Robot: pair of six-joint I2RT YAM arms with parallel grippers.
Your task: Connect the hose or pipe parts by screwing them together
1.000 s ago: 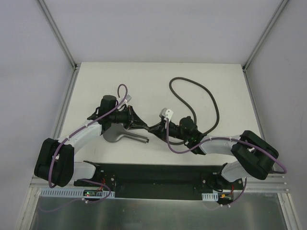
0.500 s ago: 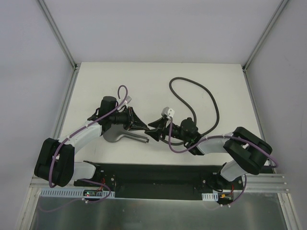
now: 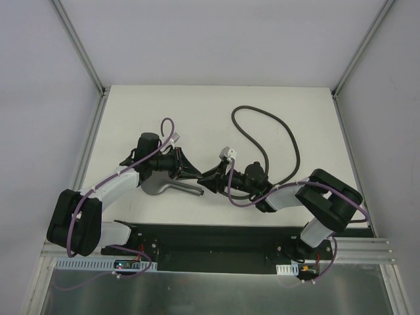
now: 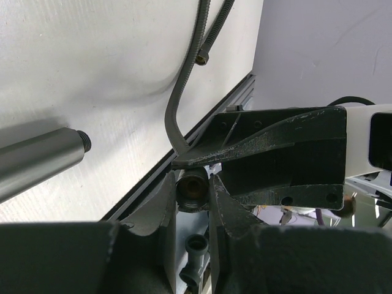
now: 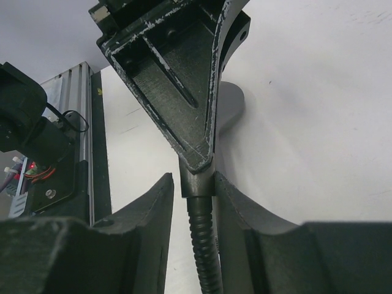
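The dark grey shower head (image 3: 157,186) lies flat on the white table, its handle's threaded end (image 4: 82,142) pointing right and free. The hose (image 3: 289,141) loops across the back right of the table. One end fitting (image 4: 193,187) is held above the table by my left gripper (image 3: 199,173), which is shut on it. My right gripper (image 3: 212,177) faces it from the right. Its fingers (image 5: 156,202) stand around the same fitting (image 5: 197,182), one touching and a gap beside the other. The hose's other end (image 4: 201,59) lies loose on the table.
A black base plate (image 3: 210,236) and an aluminium rail run along the near edge. White walls with metal posts (image 3: 98,92) close in the table at the left, right and back. Purple cables (image 3: 167,125) arch over both wrists.
My right gripper let go of the fitting, turned at the wrist and came back around it with wider jaws. Its elbow swung left. The left gripper kept still with the fitting.
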